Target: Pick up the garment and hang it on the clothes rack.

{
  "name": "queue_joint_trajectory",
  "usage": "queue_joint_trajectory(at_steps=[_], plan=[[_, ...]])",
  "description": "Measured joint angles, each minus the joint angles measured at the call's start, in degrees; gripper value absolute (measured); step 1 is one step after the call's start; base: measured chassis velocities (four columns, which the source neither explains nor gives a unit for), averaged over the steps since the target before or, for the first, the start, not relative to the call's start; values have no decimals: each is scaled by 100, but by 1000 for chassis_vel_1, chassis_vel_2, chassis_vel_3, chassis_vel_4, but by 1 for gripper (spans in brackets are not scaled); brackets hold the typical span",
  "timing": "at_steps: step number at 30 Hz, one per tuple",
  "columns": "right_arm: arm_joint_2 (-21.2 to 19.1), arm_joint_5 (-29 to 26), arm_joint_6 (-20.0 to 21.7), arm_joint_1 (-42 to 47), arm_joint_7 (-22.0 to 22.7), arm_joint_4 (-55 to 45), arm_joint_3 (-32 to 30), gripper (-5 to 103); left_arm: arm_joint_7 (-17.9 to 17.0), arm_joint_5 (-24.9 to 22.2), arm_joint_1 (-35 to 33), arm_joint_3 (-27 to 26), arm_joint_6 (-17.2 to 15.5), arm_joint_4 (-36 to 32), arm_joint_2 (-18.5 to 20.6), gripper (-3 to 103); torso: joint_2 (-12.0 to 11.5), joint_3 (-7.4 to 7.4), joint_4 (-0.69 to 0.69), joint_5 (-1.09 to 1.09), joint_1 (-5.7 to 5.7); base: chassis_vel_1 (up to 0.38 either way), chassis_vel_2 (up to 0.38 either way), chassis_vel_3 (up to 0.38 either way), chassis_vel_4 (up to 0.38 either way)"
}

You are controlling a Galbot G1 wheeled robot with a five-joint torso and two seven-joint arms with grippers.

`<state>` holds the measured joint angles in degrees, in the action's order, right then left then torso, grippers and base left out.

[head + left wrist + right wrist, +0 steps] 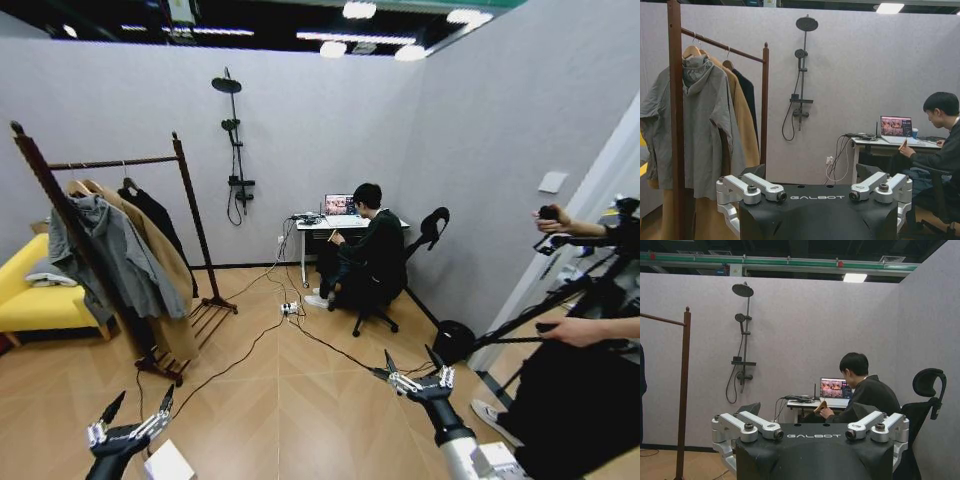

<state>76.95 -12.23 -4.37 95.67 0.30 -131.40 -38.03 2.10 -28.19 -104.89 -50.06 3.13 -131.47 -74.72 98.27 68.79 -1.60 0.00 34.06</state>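
While both arms are held out level, well above the wooden floor [290, 400], nothing is gripped by either. The left gripper [138, 408] is seen at the lower left of the head view with its fingers [112, 409] spread apart and empty. The right gripper [412, 362] is seen at the lower right, its fingers [390, 362] likewise spread apart and empty.

The rack [190, 205] is found well ahead of the left fingers and to their left, standing upright on the floor near the grey wall [320, 130]. Three garments are hung on its rail [112, 162]. The black jacket [155, 215] is found on a hanger at the far end of the rail, well apart from both grippers. A tan coat [172, 262] is hung beside it, and a grey hooded jacket [110, 255] is hung nearest the robot. In the left wrist view the same order is confirmed: grey hooded jacket [695, 125], tan coat [742, 120], black jacket [747, 97].

A yellow sofa [35, 300] is noted behind the rack. A shower fitting [235, 150] is fixed to the wall beyond both grippers. Cables [250, 340] are laid across the floor ahead of the fingers.
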Motion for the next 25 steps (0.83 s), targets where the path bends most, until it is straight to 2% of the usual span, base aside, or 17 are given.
queue_joint_trajectory(at_steps=[4,25], plan=[[0,0,0,2,0,0,0,100,0,0,-1,0,0,0,0,100,2,-1,-4,0,-4,-9,15,11,-11],[0,0,0,5,0,0,0,100,-2,0,-2,0,0,0,0,100,4,-2,-2,0,-8,0,0,0,0]])
